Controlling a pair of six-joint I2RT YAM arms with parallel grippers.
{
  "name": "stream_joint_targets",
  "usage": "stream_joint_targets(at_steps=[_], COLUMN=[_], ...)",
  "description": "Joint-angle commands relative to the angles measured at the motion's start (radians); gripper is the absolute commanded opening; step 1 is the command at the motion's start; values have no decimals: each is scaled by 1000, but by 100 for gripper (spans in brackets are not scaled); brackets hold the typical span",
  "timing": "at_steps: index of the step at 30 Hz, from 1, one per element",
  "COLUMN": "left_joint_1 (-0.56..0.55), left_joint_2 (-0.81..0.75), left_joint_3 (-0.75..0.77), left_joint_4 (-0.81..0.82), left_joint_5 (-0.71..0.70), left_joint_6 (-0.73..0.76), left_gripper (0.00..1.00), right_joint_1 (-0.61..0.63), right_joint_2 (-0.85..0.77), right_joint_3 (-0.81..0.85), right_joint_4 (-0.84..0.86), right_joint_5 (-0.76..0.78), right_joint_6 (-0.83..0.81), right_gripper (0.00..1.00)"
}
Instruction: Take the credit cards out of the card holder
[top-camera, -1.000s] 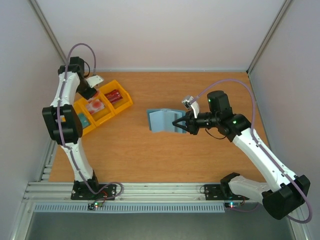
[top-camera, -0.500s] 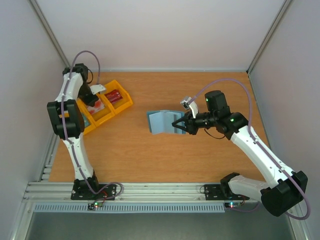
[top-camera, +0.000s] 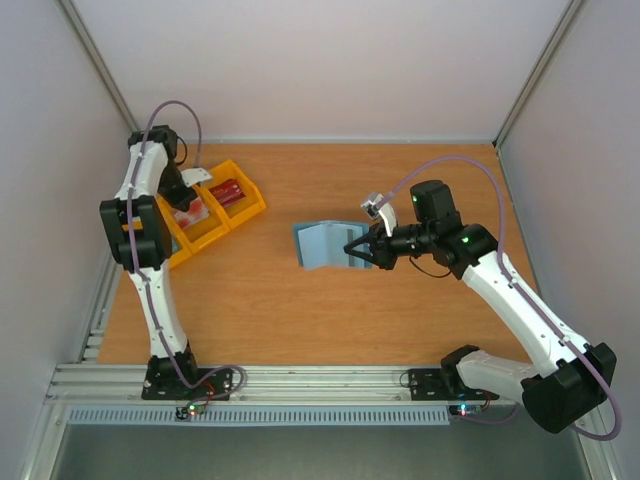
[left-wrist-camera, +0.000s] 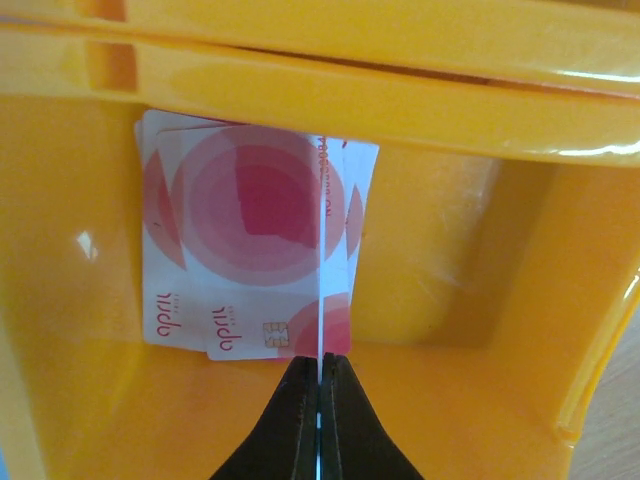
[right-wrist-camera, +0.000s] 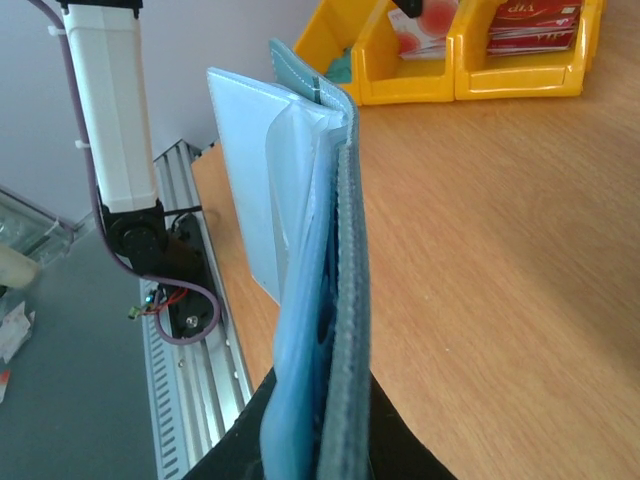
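The slate-blue card holder (top-camera: 322, 243) hangs open over the table's middle, and my right gripper (top-camera: 358, 250) is shut on its right half. In the right wrist view the card holder (right-wrist-camera: 345, 300) stands edge-on between the black fingers, with my right gripper (right-wrist-camera: 318, 405) clamped on its lower end. My left gripper (top-camera: 186, 200) is down in the middle compartment of the yellow tray. It (left-wrist-camera: 320, 362) is shut on a pinkish-red credit card (left-wrist-camera: 321, 300) seen edge-on. At least three more pinkish-red credit cards (left-wrist-camera: 240, 230) lie flat under it.
The yellow three-compartment tray (top-camera: 243, 213) sits at the table's back left. Its far compartment holds dark red cards (top-camera: 226, 192) and its near one something teal (top-camera: 165, 240). The right wrist view shows the tray (right-wrist-camera: 420, 85) beyond the card holder. White walls enclose the table.
My left arm has lowered its gripper with the card into the tray's middle compartment. The right gripper and the card holder held still.
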Motion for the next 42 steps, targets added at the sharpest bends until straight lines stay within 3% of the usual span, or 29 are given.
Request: stream_joint_targets(at_steps=[1,8,10,15,22,28,30,32,42], left_joint_1=[-3,-5,-3,-3,-5,-3,-3,-4,-14], left_joint_2=[13,30,44,76,54,2,-12,-30,-337], left_joint_3=[-1,8,8,27,82,72,77,96,48], left_joint_4=[-34,-15,12,65,150,152,143,112,-178], left_joint_5=[-17,-34,-85,-164,-169,-111,-84,-34,747], left_joint_6=[37,31,32,39,-1,13,8,-9,-61], left_gripper=[0,1,7,38,47,64,65,64,68], right_joint_1=[-3,-3,-3,-2,-2,-2,-2,-2,-2], right_joint_2=[-22,-16,-16,-13,-9,-5,-4,-5,-36], right_joint_3=[21,17,17,15,13,12,13,13,28], right_joint_4=[13,20,21,20,25,22,23,26,49], right_joint_5=[-21,-35,-39,-43,-62,-76,-79,-79,-14], right_joint_6=[-10,-8,-8,-9,-8,-8,-9,-7,65], right_gripper=[2,2,2,2,3,4,3,3,3])
